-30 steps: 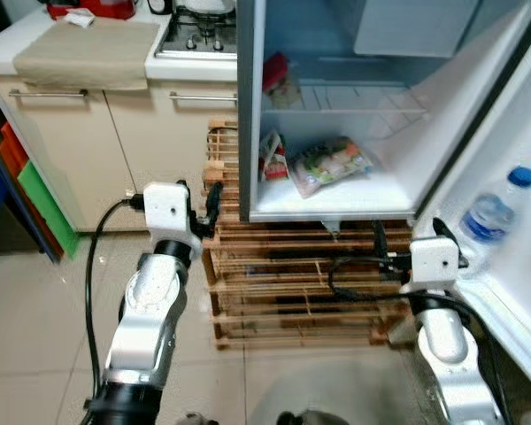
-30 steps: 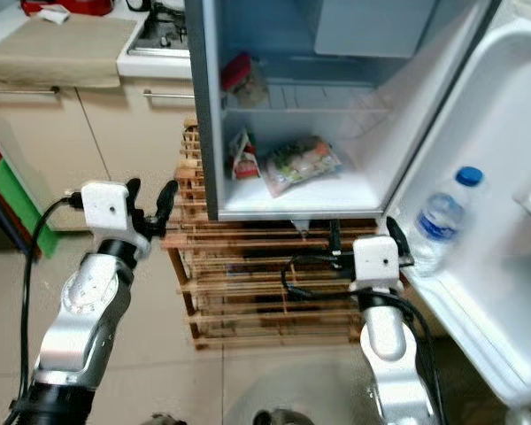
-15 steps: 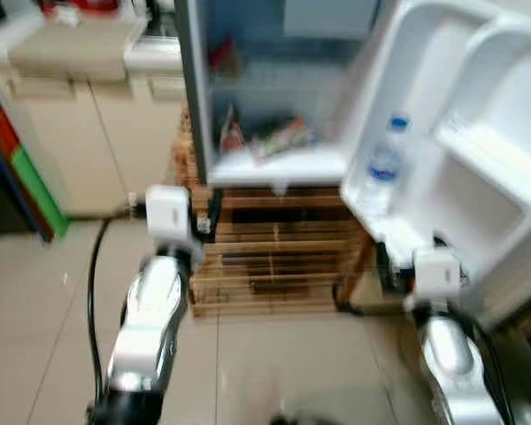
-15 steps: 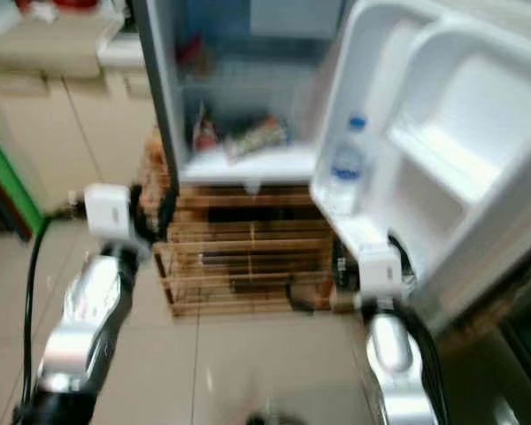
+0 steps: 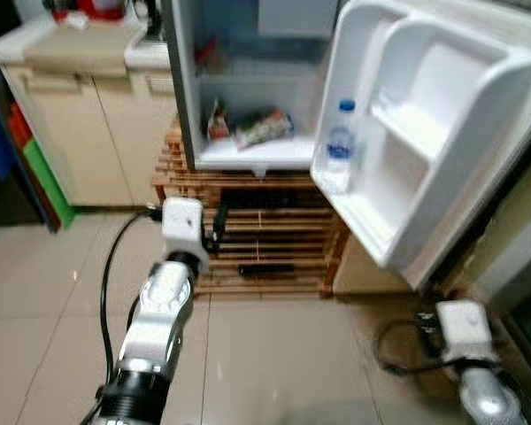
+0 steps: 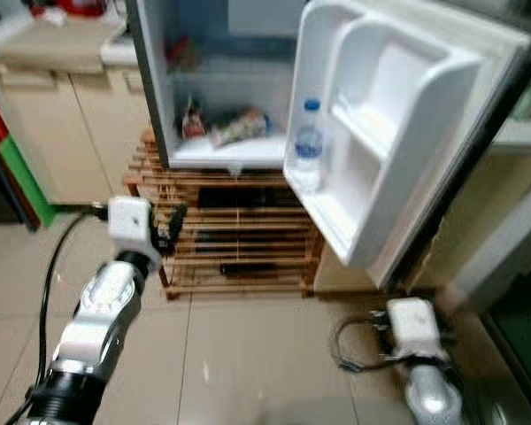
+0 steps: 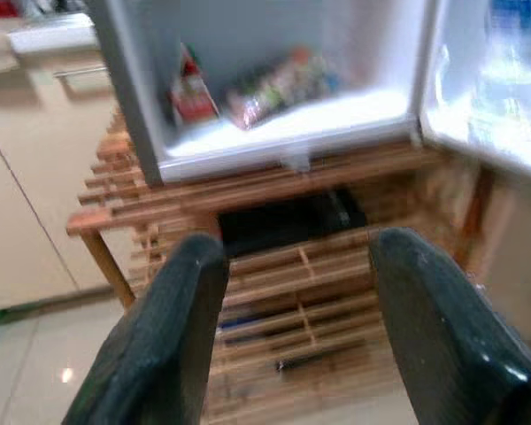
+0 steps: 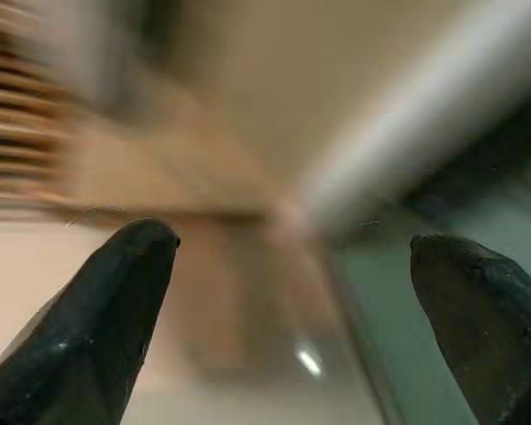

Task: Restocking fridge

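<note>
The small fridge [image 5: 248,88] stands open on a wooden slatted rack [image 5: 265,239]. On its bottom shelf lie a food packet [image 5: 264,128] and a red carton [image 5: 218,119]. A water bottle [image 5: 339,146] with a blue cap stands in the lower shelf of the open door [image 5: 425,133]. My left gripper [image 7: 299,243] is open and empty, held in front of the rack below the fridge. My right gripper [image 8: 294,237] is also open and empty. It hangs low over the floor beyond the door, and its view is blurred.
Beige cabinets [image 5: 88,124] under a worktop run along the left, with green and red boards [image 5: 35,168] leaning beside them. Pale floor tiles [image 5: 274,354] lie before the rack. A black cable [image 5: 398,350] loops by my right wrist [image 5: 465,323].
The camera has backed away from the fridge and swung right, so the whole door is now in sight. My right arm has dropped from beside the rack to low on the right.
</note>
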Tool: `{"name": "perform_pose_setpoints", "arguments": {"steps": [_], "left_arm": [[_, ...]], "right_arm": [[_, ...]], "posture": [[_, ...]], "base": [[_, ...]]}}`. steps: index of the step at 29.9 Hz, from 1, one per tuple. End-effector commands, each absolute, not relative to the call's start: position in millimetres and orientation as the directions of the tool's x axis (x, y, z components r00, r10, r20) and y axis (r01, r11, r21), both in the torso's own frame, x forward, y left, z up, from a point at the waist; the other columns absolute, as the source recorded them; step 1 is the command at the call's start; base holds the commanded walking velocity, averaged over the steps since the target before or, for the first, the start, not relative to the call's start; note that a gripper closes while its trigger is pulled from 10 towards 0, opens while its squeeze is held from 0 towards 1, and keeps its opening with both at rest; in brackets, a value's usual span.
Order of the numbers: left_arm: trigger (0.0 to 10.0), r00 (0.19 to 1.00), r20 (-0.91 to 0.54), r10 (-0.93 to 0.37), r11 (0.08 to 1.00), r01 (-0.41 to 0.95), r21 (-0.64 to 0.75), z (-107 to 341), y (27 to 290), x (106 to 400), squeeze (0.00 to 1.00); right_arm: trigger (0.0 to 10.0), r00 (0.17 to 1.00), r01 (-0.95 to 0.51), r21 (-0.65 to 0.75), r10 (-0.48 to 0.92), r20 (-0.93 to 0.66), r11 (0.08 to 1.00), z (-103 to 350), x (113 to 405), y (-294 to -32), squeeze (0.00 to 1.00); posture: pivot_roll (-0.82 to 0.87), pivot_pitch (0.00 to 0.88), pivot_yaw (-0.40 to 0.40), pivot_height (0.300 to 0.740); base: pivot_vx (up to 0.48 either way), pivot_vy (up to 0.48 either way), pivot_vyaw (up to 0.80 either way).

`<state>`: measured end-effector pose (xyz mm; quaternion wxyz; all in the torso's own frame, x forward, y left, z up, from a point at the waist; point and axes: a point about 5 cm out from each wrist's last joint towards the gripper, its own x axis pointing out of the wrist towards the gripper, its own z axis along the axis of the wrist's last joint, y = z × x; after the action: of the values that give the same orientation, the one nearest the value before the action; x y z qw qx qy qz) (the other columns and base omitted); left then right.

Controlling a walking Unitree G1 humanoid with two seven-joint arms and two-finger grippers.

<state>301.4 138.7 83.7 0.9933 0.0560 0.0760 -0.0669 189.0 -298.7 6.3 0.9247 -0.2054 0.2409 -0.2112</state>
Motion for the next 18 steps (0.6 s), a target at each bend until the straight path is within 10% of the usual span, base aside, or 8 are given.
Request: {"name": "perform_pose_setpoints", "arguments": {"steps": [1,7,18], "left_arm": [[10.0,0.97,-0.192,-0.151,0.976,0.177,0.128,80.6,133.7,304.6,0.0],[10.0,0.817,-0.564,-0.121,0.935,0.285,0.212,8.0,149.0,289.4,0.0],[10.0,0.66,-0.741,-0.125,0.878,0.421,0.226,-34.9,155.1,258.0,0.0]], "right_arm": [[10.0,0.751,0.37,-0.491,-0.565,-0.342,0.789,9.5,191.1,-308.0,0.0],[10.0,0.662,0.581,-0.503,-0.731,-0.165,0.64,43.9,214.1,-332.5,0.0],[10.0,0.769,0.622,-0.42,-0.615,0.172,0.66,124.9,289.3,-303.3,0.0]], "posture": [[-0.13,0.005,0.005,0.74],[-0.14,0.003,0.02,0.74],[-0.17,0.0,0.05,0.74]], "base": [[0.0,0.0,0.0],[0.0,0.0,0.0],[0.0,0.0,0.0]]}}
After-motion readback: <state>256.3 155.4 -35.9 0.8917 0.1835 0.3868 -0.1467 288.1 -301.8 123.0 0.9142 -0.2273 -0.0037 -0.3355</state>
